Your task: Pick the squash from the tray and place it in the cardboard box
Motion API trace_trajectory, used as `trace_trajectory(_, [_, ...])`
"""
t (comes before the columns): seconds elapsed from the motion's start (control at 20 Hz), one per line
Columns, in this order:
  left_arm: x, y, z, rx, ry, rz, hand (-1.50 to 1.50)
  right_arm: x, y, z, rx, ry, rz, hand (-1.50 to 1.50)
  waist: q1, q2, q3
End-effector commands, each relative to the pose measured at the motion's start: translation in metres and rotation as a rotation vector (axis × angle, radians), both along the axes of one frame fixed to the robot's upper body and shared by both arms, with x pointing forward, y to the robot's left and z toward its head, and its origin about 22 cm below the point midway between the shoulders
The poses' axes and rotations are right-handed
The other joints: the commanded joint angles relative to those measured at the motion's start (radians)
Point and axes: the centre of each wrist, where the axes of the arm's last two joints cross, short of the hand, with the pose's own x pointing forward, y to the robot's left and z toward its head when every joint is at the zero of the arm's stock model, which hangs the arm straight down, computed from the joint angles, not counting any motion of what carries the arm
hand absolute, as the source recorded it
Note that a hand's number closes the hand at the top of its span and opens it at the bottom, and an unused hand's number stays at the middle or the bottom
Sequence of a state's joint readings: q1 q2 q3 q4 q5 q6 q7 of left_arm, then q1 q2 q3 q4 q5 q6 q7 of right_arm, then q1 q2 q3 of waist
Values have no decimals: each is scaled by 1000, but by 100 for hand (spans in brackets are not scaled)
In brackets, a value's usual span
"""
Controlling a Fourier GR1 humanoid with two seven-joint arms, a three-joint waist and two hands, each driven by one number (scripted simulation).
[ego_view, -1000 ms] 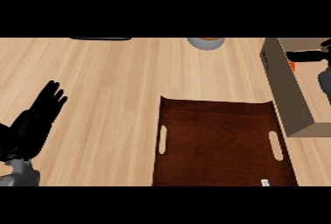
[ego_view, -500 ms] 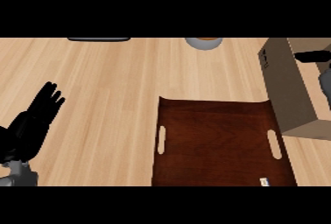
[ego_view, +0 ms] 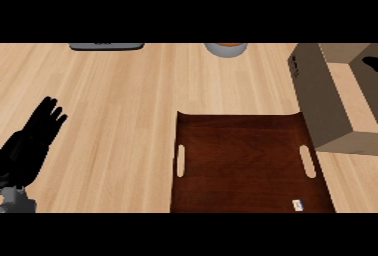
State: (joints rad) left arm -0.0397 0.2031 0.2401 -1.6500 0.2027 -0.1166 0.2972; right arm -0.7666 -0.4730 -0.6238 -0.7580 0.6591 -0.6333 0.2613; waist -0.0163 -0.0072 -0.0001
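Fingers (ego_view: 48, 112) of the left hand (ego_view: 29, 145) are straight and slightly spread, pointing up and a little to the right, holding nothing. That hand rests near the left edge of the view, over bare wood, with a bit of grey forearm (ego_view: 16, 200) showing at the lower left corner. It lies well apart from the tray.

Only a small black part of the right hand (ego_view: 370, 62) shows at the right edge, over the open top of the cardboard box (ego_view: 325, 100). Whether its fingers are curled or straight cannot be told from so little, nor whether they hold anything.

No squash shows anywhere in the view, so its place, its long axis and the way it points cannot be told. It does not lie on the tray, whose surface is bare.

Dark brown and wooden, the tray (ego_view: 244, 165) sits in the lower middle of the counter (ego_view: 118, 100), with a pale slot handle on each side and a small pale tag near its lower right corner. Its right side lies just beside the box, which stands at the right, its brown side wall facing the tray.

At the top edge a grey bowl (ego_view: 225, 48) with something orange inside shows partly, and further left a flat dark grey object (ego_view: 107, 46) is cut off by the edge.
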Motion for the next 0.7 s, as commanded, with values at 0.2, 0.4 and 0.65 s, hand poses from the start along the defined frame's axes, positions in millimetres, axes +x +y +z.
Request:
trace_trajectory(0.2, [-9, 1, 3, 0, -2, 5, 0, -79, -35, 3, 23, -62, 50, -150, -2, -1, -1])
trace_trajectory(0.4, [-10, 3, 3, -4, 2, 8, 0, -114, -40, 5, 15, -62, 67, -150, 6, 3, 0])
trace_trajectory(0.65, [4, -16, 13, 9, -8, -14, 0, -132, -38, 13, 6, -45, 52, -150, 12, 5, 0])
